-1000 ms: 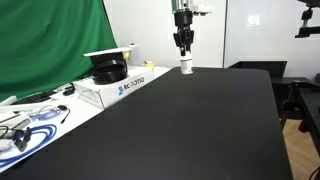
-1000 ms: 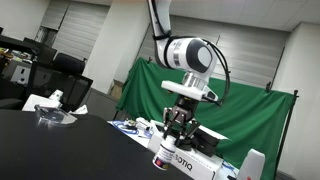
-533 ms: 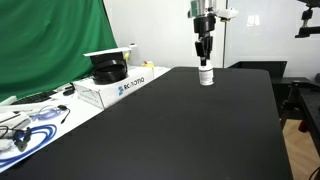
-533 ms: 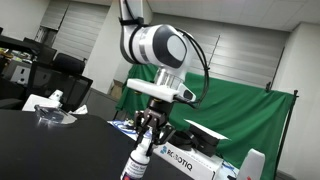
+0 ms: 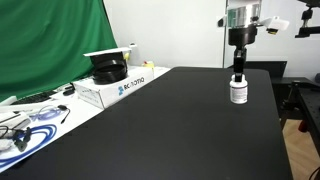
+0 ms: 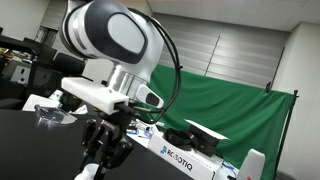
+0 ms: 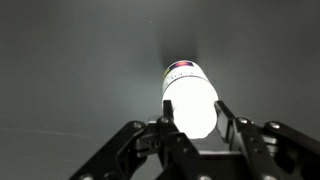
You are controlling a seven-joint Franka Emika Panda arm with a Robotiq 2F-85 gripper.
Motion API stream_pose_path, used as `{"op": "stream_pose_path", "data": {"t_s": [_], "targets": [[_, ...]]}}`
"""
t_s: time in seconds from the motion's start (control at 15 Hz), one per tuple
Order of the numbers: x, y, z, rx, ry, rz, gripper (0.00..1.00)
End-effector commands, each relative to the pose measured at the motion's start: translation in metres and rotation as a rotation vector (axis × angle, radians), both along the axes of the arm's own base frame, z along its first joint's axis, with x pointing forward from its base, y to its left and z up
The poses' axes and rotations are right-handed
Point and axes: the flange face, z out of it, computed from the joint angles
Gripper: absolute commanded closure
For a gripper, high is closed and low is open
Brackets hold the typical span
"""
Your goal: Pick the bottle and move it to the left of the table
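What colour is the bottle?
The bottle is white; it shows best in an exterior view.

This looks like a robotics lab or a studio room: a green cloth backdrop (image 5: pixel 50 40) hangs behind a large black tabletop (image 5: pixel 170 135), a white equipment box (image 5: pixel 125 86) and loose cables (image 5: pixel 25 125) lie beside it, and office chairs (image 6: pixel 62 68) stand further back
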Motion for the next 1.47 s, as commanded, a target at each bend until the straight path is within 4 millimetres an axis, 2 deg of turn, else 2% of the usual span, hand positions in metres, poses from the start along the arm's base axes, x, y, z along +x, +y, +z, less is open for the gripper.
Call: {"op": "stream_pose_path", "data": {"t_s": [0.0, 0.27, 0.33, 0.4, 1.0, 1.07, 1.4], "targets": [[-0.002, -0.004, 0.000, -0.003, -0.021, -0.015, 0.81], [-0.008, -0.028, -0.003, -0.012, -0.001, -0.040, 0.81], [-0.004, -0.017, 0.000, -0.003, -0.014, -0.037, 0.81], [-0.005, -0.020, -0.001, -0.002, -0.011, -0.042, 0.56], [-0.004, -0.017, -0.001, -0.002, -0.010, -0.034, 0.56], [-0.004, -0.017, -0.001, -0.002, -0.010, -0.034, 0.81], [0.000, -0.025, -0.007, 0.008, -0.075, -0.037, 0.81]]}}
